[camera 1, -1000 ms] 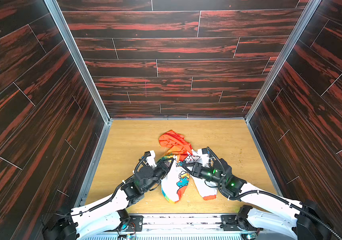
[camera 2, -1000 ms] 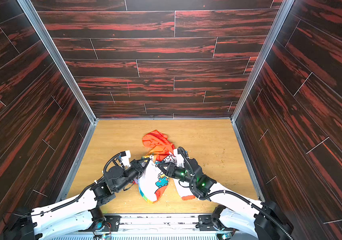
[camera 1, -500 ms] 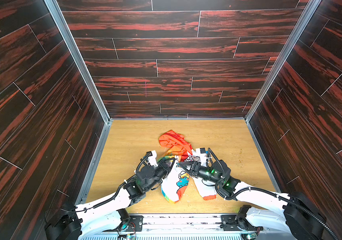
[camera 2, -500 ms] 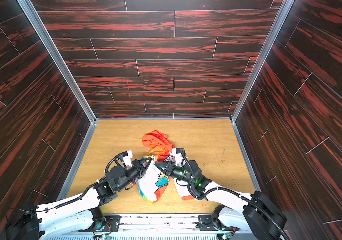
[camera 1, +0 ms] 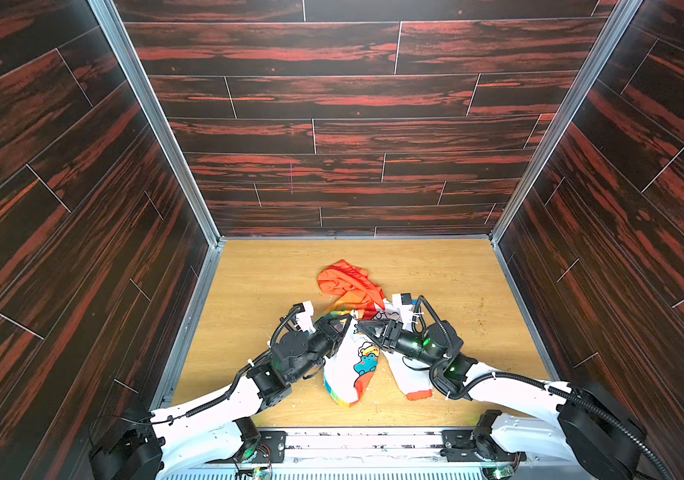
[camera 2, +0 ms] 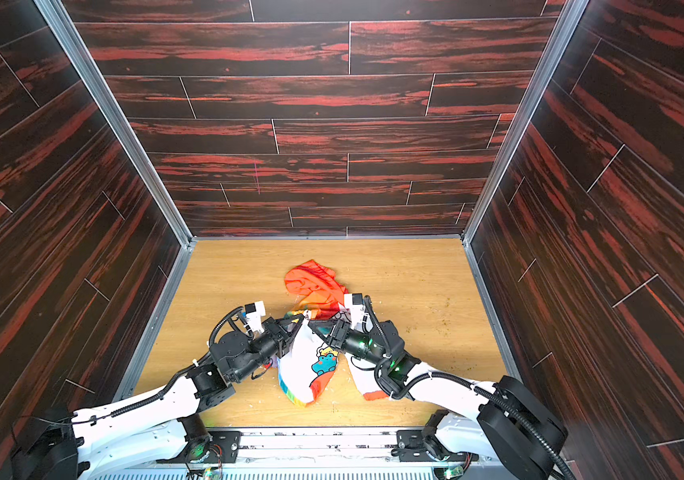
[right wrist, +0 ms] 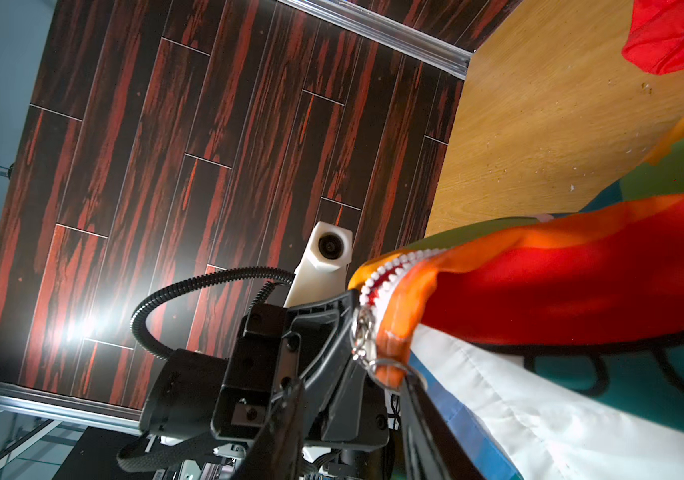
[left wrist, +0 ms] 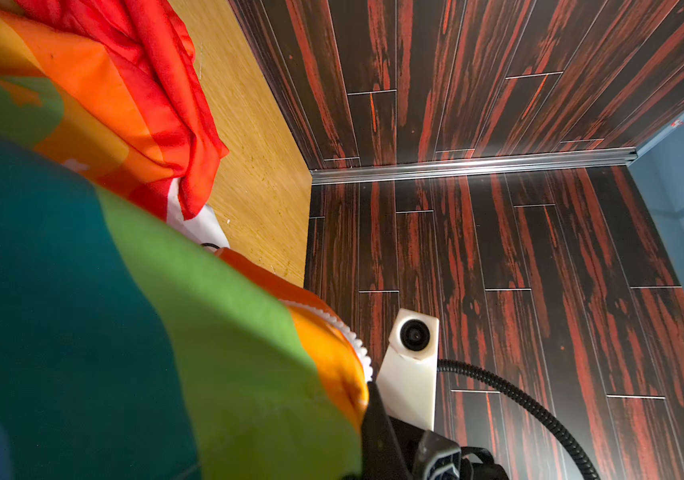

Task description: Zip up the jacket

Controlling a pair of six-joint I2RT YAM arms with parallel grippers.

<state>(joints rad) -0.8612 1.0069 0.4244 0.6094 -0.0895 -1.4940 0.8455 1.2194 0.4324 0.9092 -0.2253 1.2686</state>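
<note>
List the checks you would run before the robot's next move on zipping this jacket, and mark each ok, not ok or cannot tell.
1. Left hand shut on the jacket at its zipper edge: ok.
2. Right hand clamped on the zipper pull: not ok; its jaws stand apart and the pull hangs beside one finger.
3. Zipper teeth of the two sides joined: cannot tell.
4. Jacket spread flat: not ok; it is bunched, with the hood crumpled behind the hands.
5. Hands apart from each other: cannot tell; their tips nearly meet in both top views.
</note>
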